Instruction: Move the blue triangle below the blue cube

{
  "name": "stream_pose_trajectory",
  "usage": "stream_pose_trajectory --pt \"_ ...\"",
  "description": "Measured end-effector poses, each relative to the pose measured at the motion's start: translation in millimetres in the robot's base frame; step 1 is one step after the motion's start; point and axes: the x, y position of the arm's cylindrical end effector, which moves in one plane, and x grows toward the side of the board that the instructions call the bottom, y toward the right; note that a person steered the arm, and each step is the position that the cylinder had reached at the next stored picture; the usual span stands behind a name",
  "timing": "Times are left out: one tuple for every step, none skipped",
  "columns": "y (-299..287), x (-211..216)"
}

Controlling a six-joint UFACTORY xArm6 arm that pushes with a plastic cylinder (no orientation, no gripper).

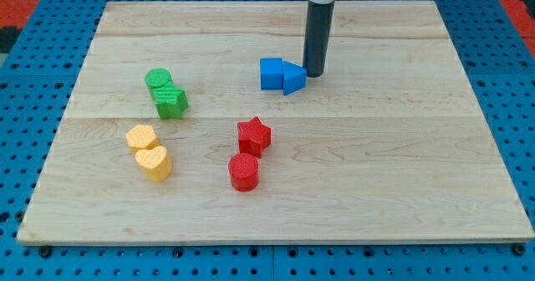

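Note:
The blue cube (271, 74) sits on the wooden board, above the middle. The blue triangle (293, 79) lies against the cube's right side, touching it. My tip (315, 74) stands just to the right of the blue triangle, close to or touching its right edge. The dark rod rises from there to the view's top.
A green cylinder (157, 79) and a green star (171, 101) sit together at the left. A yellow hexagon (141, 137) and a yellow heart (155, 162) lie below them. A red star (254, 135) and a red cylinder (244, 172) sit below the blue blocks. The wooden board (401, 172) lies on a blue pegboard.

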Motion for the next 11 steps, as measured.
stream_pose_trajectory --pt "2.1 -14.2" --pt "-36.5 7.5" --pt "-43.3 32.4" --pt "16.8 33.6" --pt "71.3 61.6" --pt "23.0 65.0" --pt "-35.3 50.1" --pt "-28.3 70.3" --pt "-11.2 45.0" --pt "5.7 4.9" --pt "-20.0 -36.3"
